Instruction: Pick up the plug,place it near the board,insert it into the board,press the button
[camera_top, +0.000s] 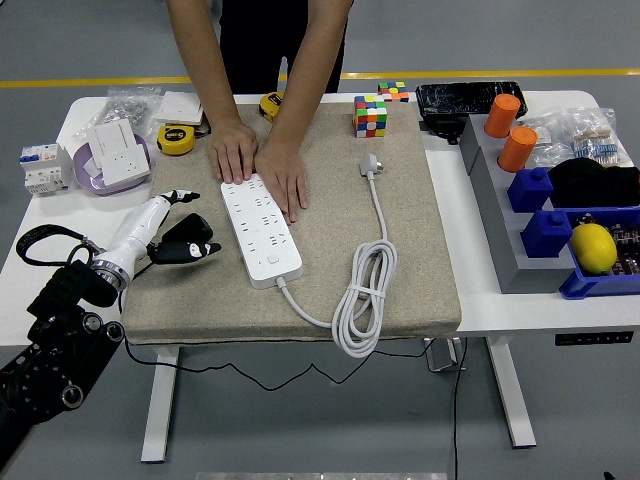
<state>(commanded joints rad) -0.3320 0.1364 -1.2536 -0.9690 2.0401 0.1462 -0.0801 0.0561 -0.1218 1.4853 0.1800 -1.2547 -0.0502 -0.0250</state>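
Observation:
A white power strip (262, 228) lies on the beige mat (400, 270), slanting toward the front. A person at the far side presses both hands (258, 165) on its far end. The white plug (370, 164) lies on the mat to the right of the strip, and its cable (362, 300) runs in a coil back to the strip's near end. My left hand (178, 235) rests on the mat's left edge, left of the strip, fingers spread and holding nothing. The right arm is out of view.
A Rubik's cube (370, 116) stands at the mat's far edge. Yellow tape measures (176, 139) and a white socket on a purple plate (112, 160) sit at the back left. Grey and blue bins with orange cylinders (516, 148) and a lemon (592, 247) line the right side.

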